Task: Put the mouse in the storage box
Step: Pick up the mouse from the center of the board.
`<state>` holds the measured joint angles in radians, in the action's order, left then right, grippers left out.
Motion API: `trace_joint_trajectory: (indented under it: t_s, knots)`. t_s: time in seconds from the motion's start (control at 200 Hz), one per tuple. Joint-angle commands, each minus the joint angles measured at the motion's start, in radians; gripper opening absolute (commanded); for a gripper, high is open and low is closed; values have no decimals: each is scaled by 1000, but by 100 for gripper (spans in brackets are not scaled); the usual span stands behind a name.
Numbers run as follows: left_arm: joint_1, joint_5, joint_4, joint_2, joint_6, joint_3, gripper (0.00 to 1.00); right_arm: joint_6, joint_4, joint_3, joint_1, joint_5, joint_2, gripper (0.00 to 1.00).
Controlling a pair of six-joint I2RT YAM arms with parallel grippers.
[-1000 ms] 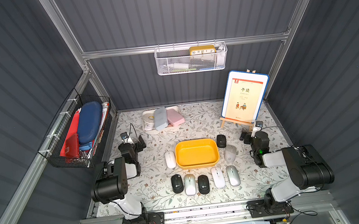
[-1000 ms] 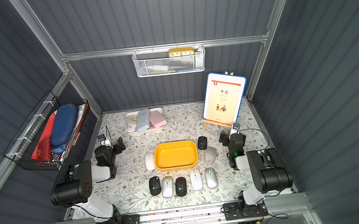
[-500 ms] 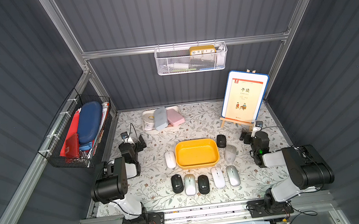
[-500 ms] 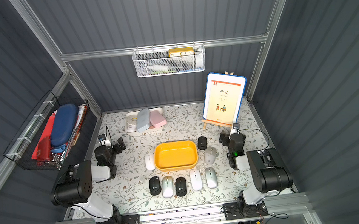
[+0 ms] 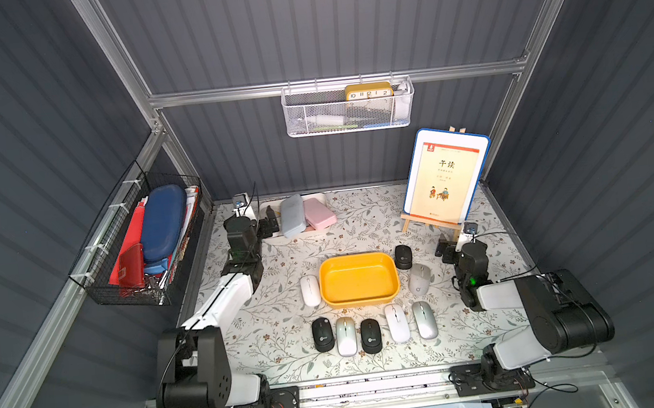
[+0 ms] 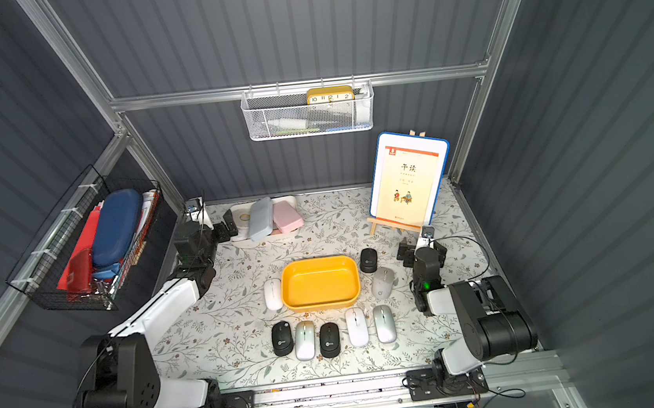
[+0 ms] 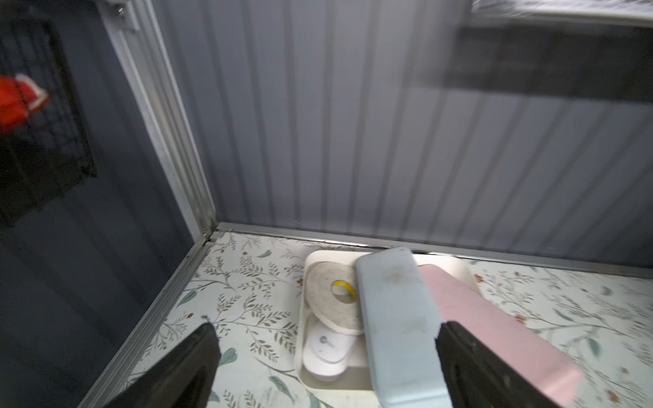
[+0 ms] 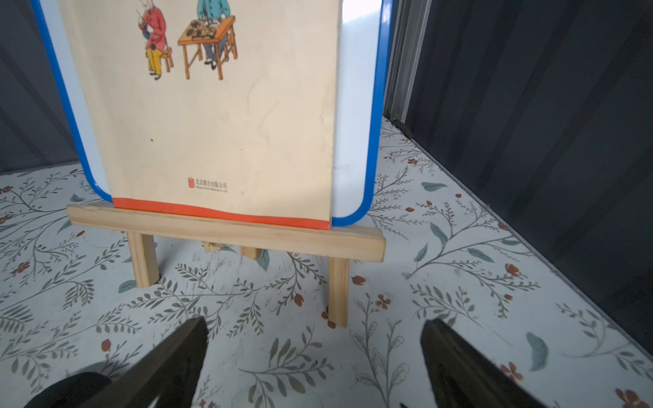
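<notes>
The storage box [image 5: 359, 279] [image 6: 320, 283], a shallow yellow tub, sits empty mid-table. Several mice lie around it: a white mouse [image 5: 310, 290] on its left, a black mouse [image 5: 403, 257] and a grey mouse [image 5: 419, 279] on its right, and a row of black, silver and white ones [image 5: 371, 335] in front. My left gripper [image 5: 271, 223] [image 7: 325, 330] is open near the back-left tray, holding nothing. My right gripper [image 5: 445, 251] [image 8: 315, 322] is open over bare cloth, right of the black mouse and facing the easel.
A white tray [image 7: 459, 270] at the back left holds a tape roll [image 7: 330, 300], a blue case [image 5: 293, 215] and a pink case [image 5: 319, 213]. A book stands on a wooden easel [image 8: 226, 231] at the back right. Baskets hang on the left wall [image 5: 136, 239] and back wall [image 5: 349, 109].
My left arm has stretched out towards the back, bringing its open gripper up to the white tray. The right arm and all the mice have stayed put.
</notes>
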<state>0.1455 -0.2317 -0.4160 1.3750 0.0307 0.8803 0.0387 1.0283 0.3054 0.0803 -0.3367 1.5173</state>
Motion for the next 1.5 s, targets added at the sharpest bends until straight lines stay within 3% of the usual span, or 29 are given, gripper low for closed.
trace_joint_trajectory:
  t_s: [0.0,0.12,0.185,0.21,0.31,0.37,0.455,0.58,0.625,0.76,0.83,0.91,1.046,1.106,1.301,1.376,1.496]
  knots:
    - [-7,39,223,-87,40,30,100,-26,0,9,28,-130,-56,99]
    - [-6,151,358,-190,167,70,99,-10,-419,128,37,-16,-337,99]
    - [-7,275,425,-230,242,101,99,131,-696,233,44,-14,-445,99]
    - [-8,301,451,-242,273,109,99,248,-813,276,42,-25,-475,99]
    - [-9,338,452,-322,441,38,99,620,-963,294,33,-141,-526,99]
    - [-9,311,381,-388,525,-42,99,595,-985,276,29,-23,-562,99]
    - [-9,322,351,-409,529,-64,99,497,-857,220,30,119,-597,71]
    - [-9,336,499,-327,532,65,97,473,-1033,295,42,191,-630,51]
    - [-9,331,577,-283,532,128,90,466,-1077,315,52,212,-635,46]
    - [-8,245,769,-155,531,290,60,486,-1290,425,80,228,-623,49]
    - [-6,219,905,-87,556,355,52,495,-1458,506,106,200,-583,50]
    - [0,317,976,-50,536,369,52,470,-1626,608,145,271,-525,52]
    - [2,809,898,-90,503,255,57,448,-1808,698,219,478,-467,54]
    - [19,902,859,-111,547,195,57,460,-1889,715,258,480,-463,54]
    - [196,912,763,-174,622,50,66,582,-2096,700,426,314,-487,54]
    - [298,835,734,-200,657,50,74,634,-2142,680,493,264,-503,58]
    - [428,762,609,-181,736,41,82,670,-2109,604,534,307,-535,65]
